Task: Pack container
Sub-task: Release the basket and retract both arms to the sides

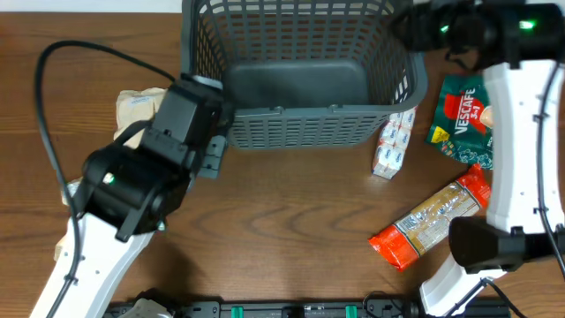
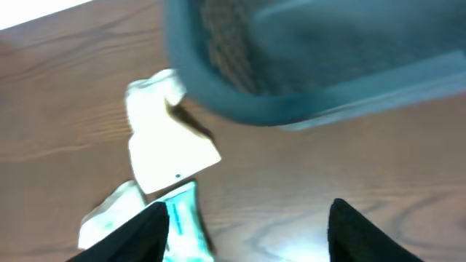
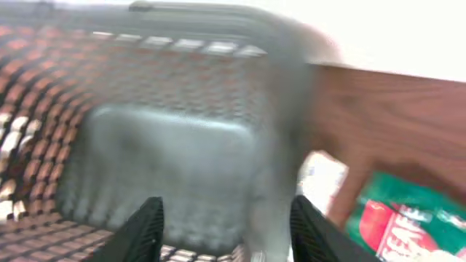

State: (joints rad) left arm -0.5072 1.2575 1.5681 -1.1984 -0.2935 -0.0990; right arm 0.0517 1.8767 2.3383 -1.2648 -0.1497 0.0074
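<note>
Both grippers show their fingers apart, gripping nothing. I see the left gripper [image 2: 247, 218] at the bottom of its view over bare table [image 2: 306, 167], and the right gripper [image 3: 226, 211] over the container [image 1: 305, 112], which sits at the overhead's top centre.

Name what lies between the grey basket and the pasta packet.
A small white packet near the basket, then bare wood to the pasta packet: overhead view.

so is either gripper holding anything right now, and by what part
Nothing is held. The left gripper has its fingers apart over the bare table, and the right gripper has its fingers apart over the container, with nothing between them.
</note>
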